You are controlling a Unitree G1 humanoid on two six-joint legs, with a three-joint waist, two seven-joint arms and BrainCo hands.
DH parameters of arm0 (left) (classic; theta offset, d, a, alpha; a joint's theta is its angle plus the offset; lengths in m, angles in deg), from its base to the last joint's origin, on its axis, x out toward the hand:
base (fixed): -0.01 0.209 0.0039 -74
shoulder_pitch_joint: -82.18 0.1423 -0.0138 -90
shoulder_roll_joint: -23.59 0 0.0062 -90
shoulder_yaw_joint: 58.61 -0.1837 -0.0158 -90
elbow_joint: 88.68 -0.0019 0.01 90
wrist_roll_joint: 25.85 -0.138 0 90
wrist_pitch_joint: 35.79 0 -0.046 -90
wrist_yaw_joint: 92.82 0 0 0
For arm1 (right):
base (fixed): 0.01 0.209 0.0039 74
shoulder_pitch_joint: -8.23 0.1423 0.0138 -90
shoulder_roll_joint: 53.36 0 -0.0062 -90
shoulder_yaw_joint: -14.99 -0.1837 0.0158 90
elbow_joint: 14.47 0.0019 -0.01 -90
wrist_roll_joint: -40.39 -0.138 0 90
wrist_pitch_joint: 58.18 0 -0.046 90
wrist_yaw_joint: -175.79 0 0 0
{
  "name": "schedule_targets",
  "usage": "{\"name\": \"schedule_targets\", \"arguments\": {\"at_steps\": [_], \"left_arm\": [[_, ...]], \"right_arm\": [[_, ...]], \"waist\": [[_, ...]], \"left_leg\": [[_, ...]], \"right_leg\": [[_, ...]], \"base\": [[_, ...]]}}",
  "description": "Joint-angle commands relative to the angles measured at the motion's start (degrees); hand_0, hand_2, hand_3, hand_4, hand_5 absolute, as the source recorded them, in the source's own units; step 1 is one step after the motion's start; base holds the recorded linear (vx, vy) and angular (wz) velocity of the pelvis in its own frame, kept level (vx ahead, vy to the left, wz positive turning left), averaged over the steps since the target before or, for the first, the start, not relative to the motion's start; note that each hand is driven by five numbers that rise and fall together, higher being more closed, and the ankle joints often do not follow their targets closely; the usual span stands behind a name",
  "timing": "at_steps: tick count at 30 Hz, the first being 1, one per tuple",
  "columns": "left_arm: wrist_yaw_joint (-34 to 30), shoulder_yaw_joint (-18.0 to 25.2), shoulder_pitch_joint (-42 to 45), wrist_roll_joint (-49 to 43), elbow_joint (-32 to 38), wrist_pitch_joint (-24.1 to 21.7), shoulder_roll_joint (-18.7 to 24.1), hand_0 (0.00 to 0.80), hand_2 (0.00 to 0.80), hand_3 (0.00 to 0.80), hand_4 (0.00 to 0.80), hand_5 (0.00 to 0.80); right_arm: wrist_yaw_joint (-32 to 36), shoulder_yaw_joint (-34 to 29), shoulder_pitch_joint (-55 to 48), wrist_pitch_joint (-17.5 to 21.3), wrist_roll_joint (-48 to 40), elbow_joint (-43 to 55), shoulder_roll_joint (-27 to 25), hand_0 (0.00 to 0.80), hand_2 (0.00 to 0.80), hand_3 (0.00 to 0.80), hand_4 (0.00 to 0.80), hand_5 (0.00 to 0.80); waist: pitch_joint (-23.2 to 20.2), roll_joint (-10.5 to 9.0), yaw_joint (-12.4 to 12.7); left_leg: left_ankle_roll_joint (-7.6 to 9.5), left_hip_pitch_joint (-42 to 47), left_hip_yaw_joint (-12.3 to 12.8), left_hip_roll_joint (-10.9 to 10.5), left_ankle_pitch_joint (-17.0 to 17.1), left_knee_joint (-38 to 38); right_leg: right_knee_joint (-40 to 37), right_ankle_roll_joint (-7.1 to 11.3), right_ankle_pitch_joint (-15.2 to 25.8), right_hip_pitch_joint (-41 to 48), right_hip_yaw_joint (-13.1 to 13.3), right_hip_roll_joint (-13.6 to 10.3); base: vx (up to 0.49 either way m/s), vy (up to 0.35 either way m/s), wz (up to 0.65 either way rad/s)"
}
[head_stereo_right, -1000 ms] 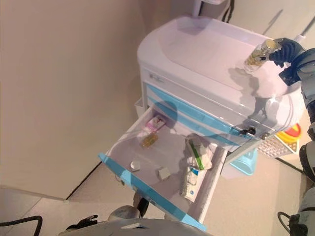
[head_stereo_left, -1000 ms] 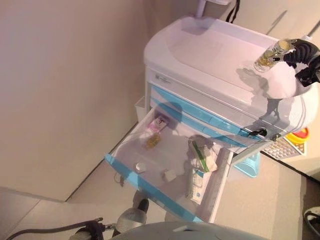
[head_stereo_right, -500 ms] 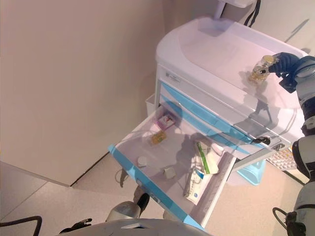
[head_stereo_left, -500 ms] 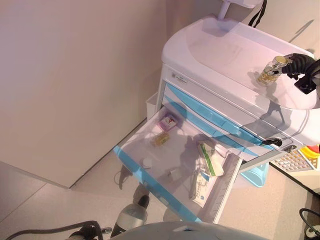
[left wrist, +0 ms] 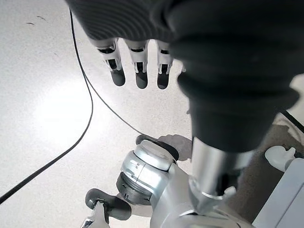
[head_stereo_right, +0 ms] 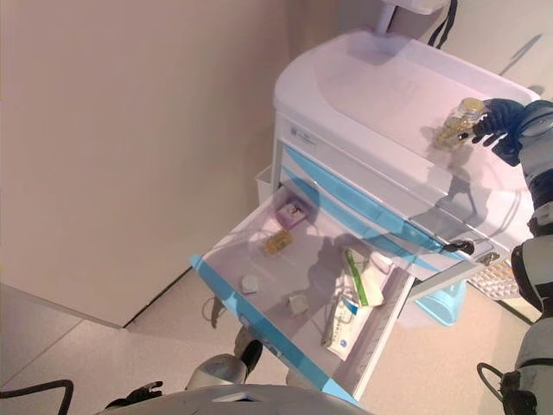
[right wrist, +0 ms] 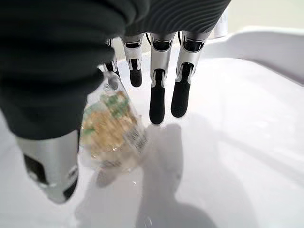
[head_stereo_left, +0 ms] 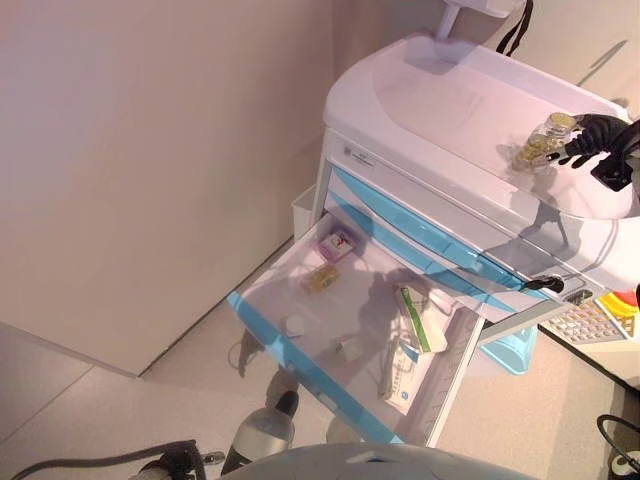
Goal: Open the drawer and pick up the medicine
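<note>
Standing on the white top surface (head_stereo_left: 440, 95) of the cart (head_stereo_left: 480, 215), the medicine bottle (head_stereo_left: 536, 148) was a clear container of yellowish capsules, placed right of centre. The right hand (head_stereo_right: 497, 121) was just beside the bottle. In the right wrist view its fingers (right wrist: 159, 90) were extended and straight over the white top, with the thumb (right wrist: 47, 166) on the other side of the bottle (right wrist: 111, 130); nothing was curled round it, so the hand was recorded as released. Whether a fingertip touched the bottle could not be determined.

The drawer (head_stereo_left: 350, 320), white with a blue front edge, was pulled fully out of the cart. Inside it were noted: a small pink and purple box (head_stereo_left: 336, 243) at the back, a small amber item (head_stereo_left: 321, 279) just in front of that, a small round white item (head_stereo_left: 294, 325) near the front edge, a small pale cube (head_stereo_left: 349, 349), a green and white package (head_stereo_left: 418, 318), and a long white and blue box (head_stereo_left: 402, 365) at the right side. Blue-fronted drawers (head_stereo_left: 420, 240) above it were closed.

The left hand (left wrist: 137, 61) hung low over the floor (left wrist: 42, 104), well apart from the cart, its fingers straight and relaxed and holding nothing.
</note>
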Motion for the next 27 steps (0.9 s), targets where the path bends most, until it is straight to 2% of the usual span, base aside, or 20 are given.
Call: {"name": "schedule_targets", "arguments": {"at_steps": [1,12,20,24,27], "left_arm": [[0.0,-2.7,1.5,0.4,0.5,0.0,2.4,0.0,0.0,0.0,0.0,0.0],[-0.2,-3.0,0.7,-0.6,0.1,-0.1,2.2,0.0,0.0,0.0,0.0,0.0],[-0.8,-3.5,-0.5,-2.4,-0.1,0.4,2.3,0.0,0.0,0.0,0.0,0.0],[-1.1,-3.8,-1.2,-3.3,-0.3,0.5,2.2,0.0,0.0,0.0,0.0,0.0],[-1.4,-4.5,-1.9,-3.9,-0.2,0.3,2.1,0.0,0.0,0.0,0.0,0.0]], "right_arm": [[0.2,5.8,5.5,-0.2,1.6,0.2,-2.1,0.0,0.0,0.0,0.0,0.0],[-3.8,5.6,7.2,-1.5,-2.6,0.8,-4.2,0.0,0.0,0.0,0.0,0.0],[-6.2,4.5,7.2,-3.2,-7.3,3.7,-7.6,0.0,0.0,0.0,0.0,0.0],[-8.0,2.3,5.7,-3.3,-9.8,4.6,-9.4,0.0,0.0,0.0,0.0,0.0],[-12.4,-1.6,3.0,-2.7,-13.8,5.7,-11.6,0.0,0.0,0.0,0.0,0.0]], "waist": [[-2.6,0.33,0.3],[-3.2,0.77,-1.6],[-3.7,0.79,-4.8],[-4.1,0.76,-6.5],[-4.6,0.97,-8.3]], "left_leg": [[1.0,4.8,3.5,0.9,-9.2,0.6],[0.83,4.9,5.5,1.2,-9.4,0.5],[0.74,5.1,8.8,1.8,-10.1,0.9],[0.69,5.1,10.4,2.1,-10.5,1.0],[0.59,4.9,12.1,2.5,-11.0,1.4]], "right_leg": [[2.8,1.62,6.2,-6.2,2.3,-1.3],[2.8,1.7,6.4,-6.9,3.6,-1.3],[3.0,1.48,6.5,-7.9,6.0,-0.9],[2.8,1.45,6.7,-8.4,7.3,-0.6],[2.6,1.39,6.8,-9.1,8.6,-0.2]], "base": [[0.0,0.0,0.0],[-0.036,-0.019,-0.02],[-0.037,-0.036,-0.14],[-0.032,-0.045,-0.22],[-0.029,-0.043,-0.27]]}}
